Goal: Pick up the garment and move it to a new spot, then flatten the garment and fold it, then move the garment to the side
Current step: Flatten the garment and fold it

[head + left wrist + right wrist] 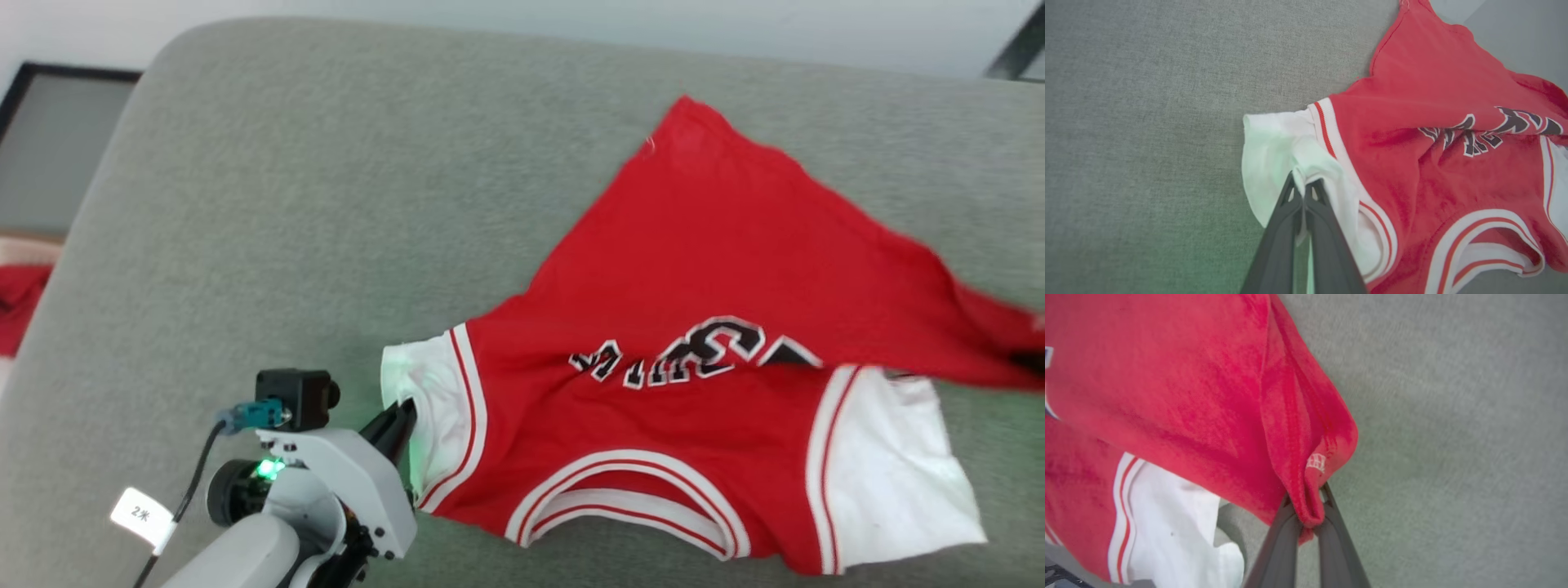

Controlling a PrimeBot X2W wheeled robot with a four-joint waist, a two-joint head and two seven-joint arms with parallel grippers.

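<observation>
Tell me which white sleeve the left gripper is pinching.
The sleeve on the robot's left: the left gripper is shut on its bunched cloth. The other sleeve lies free, partly under a red fold of the shirt.

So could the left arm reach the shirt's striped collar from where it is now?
Probably yes: the collar lies uncovered beside the left gripper, though it is shut on the white sleeve and must let go first.
</observation>
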